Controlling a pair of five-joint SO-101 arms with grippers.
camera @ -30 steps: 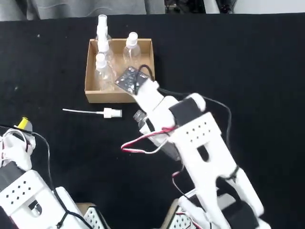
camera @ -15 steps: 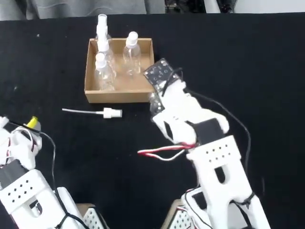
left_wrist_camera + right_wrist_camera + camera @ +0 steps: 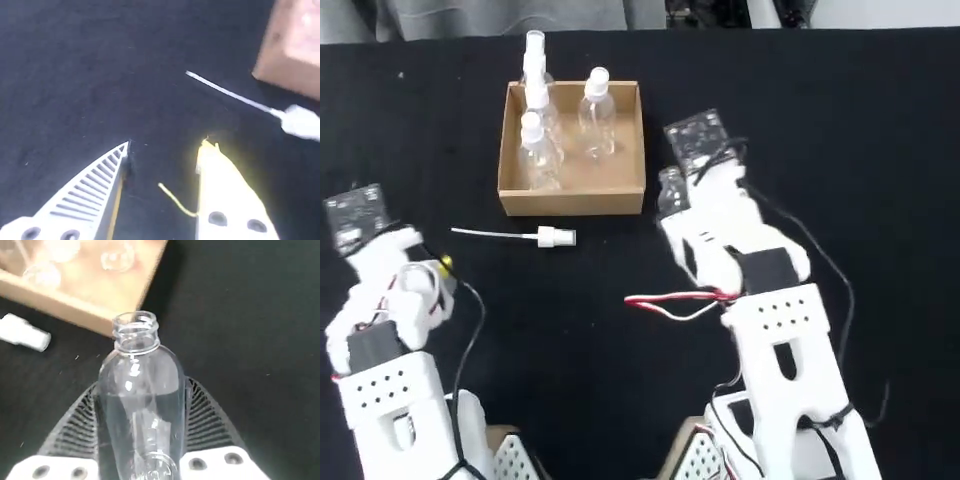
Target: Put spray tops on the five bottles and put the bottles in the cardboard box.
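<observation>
**High view.** A shallow brown cardboard box stands on the black table. It holds four clear plastic capped bottles, each upright with a white top. Just in front of the box's near wall lies the loose white spray top. Its thin dip tube runs parallel to that wall and points toward the left arm's side. The right gripper holds the fifth bottle, a clear plastic uncapped bottle, just beside the box's near right corner. The left gripper hovers over bare table near the tube's free end. It is judged the nearer of the two to the spray top.

**Left wrist view.** The left gripper has its jaws spread, with nothing between them. The spray top lies ahead of the jaws and off to one side. The tube's free end is closest and the head farthest, next to the box corner. The long axis crosses the jaws' line obliquely, so a wrist turn is probably needed before grasping.

**Right wrist view.** The right gripper is clamped on the body of the uncapped bottle. The bottle's open neck points away from the wrist toward the box. The head of the spray top lies beyond, on the table. The coming move probably falls to the left gripper, which must fetch the top and feed it tube-first into this neck.
</observation>
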